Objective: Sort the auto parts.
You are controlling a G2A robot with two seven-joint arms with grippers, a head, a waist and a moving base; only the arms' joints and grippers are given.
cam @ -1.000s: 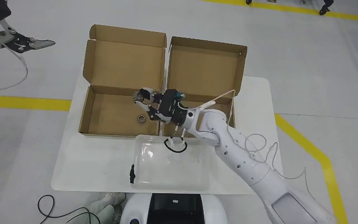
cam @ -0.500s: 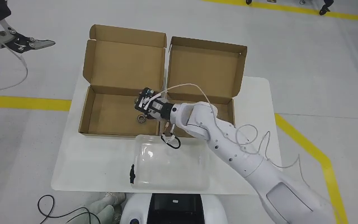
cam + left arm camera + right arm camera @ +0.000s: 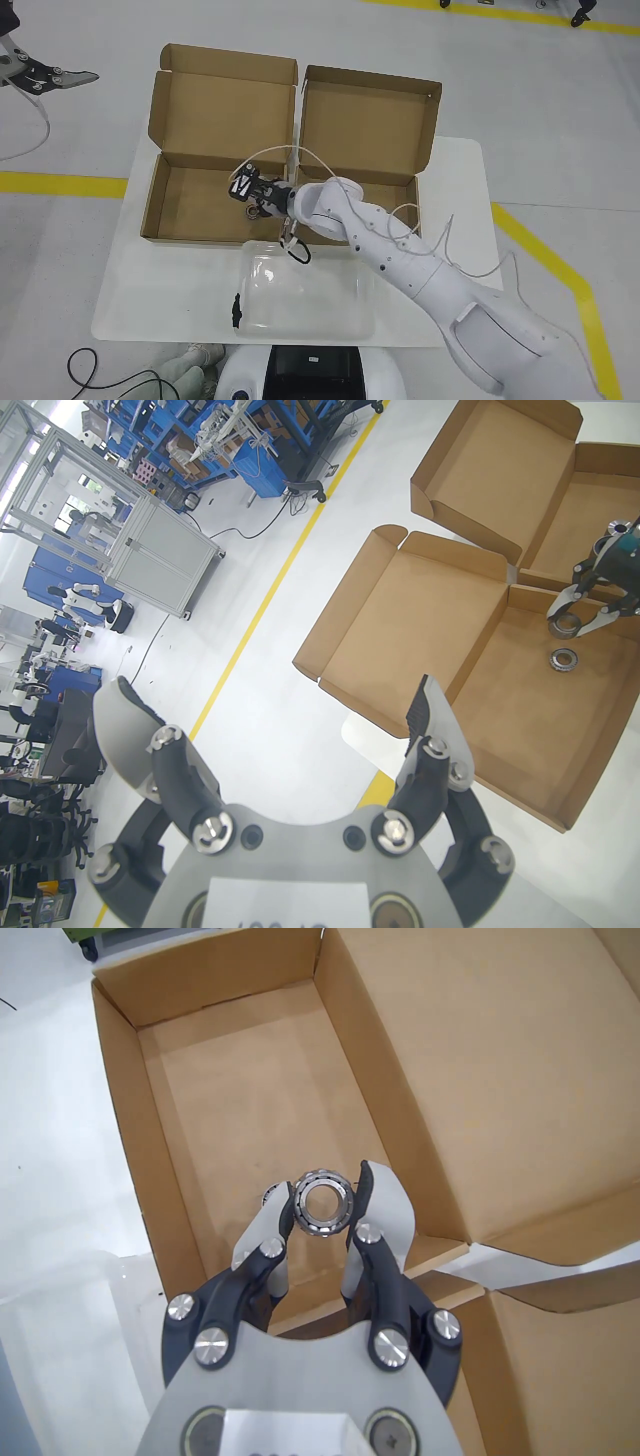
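A factory-style robotics workshop: well beyond the left gripper (image 3: 272, 700) stand blue storage racks (image 3: 260, 465), a metal-framed enclosure (image 3: 155, 555), another white robot (image 3: 80, 595) and office chairs (image 3: 30, 830), with a yellow line (image 3: 282, 570) crossing the pale floor (image 3: 250, 525).

A white table (image 3: 455, 200) bears two open cardboard boxes (image 3: 195, 205) (image 3: 365, 130) and a clear tub (image 3: 340, 300).

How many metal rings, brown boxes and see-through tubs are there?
Metal rings: 4 (held ring in the right gripper, loose ring, two in the other box)
Brown boxes: 2 (ring box, other box)
See-through tub: 1
Total: 7
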